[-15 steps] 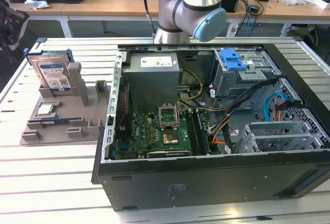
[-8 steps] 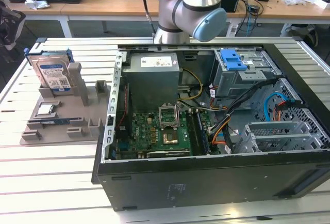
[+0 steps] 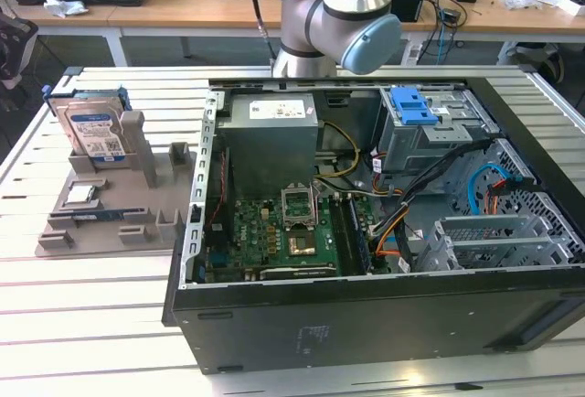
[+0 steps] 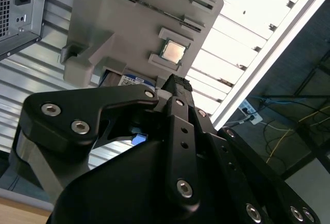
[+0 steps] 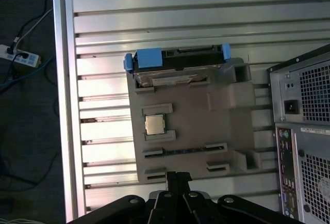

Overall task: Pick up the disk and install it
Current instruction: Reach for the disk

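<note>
The disk (image 3: 93, 132) stands on edge in a grey holder (image 3: 137, 205) at the exterior view's left, its white-and-blue label facing out and a blue frame around it. In the first wrist view the disk (image 5: 175, 65) shows edge-on with blue corners, at the far end of the holder (image 5: 206, 121). My gripper (image 5: 178, 175) hangs above the holder's near end, well apart from the disk, its fingers shut on nothing. In the second wrist view the gripper (image 4: 178, 83) covers most of the disk (image 4: 129, 81).
A small square silver chip (image 5: 154, 124) lies in the holder. The open computer case (image 3: 366, 232) lies to the exterior view's right of the holder, with a blue clip (image 3: 411, 104) on its drive bay. The slatted table's edge (image 5: 62, 105) runs beside the holder.
</note>
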`<state>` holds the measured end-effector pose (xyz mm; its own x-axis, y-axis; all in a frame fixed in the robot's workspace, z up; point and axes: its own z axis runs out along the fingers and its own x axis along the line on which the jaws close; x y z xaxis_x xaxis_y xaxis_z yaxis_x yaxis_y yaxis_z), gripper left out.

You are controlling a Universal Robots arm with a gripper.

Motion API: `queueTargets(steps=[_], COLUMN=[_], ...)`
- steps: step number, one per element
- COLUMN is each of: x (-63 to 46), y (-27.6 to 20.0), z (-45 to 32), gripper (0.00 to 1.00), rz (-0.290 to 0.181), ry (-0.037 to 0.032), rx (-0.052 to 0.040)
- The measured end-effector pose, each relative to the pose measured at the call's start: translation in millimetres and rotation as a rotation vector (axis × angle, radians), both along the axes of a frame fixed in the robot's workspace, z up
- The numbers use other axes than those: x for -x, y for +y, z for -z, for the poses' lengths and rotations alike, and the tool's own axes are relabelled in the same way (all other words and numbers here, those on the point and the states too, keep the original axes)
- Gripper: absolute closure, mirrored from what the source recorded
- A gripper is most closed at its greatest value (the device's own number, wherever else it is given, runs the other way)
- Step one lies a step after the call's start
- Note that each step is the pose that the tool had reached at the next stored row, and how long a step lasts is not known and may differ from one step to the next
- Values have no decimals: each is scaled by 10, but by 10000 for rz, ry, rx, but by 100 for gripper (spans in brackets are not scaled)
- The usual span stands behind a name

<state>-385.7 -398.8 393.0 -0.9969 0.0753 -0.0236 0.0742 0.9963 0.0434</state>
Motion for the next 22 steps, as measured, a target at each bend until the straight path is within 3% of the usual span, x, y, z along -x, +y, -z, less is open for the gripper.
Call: queueTargets(steps=[6, 16, 22], x=[57, 58, 58], y=[7, 289, 352], z=[0, 0, 0], gripper=[90, 90, 90], rz=[-1, -1, 0], ry=[0, 0, 0], rx=[1, 203, 246])
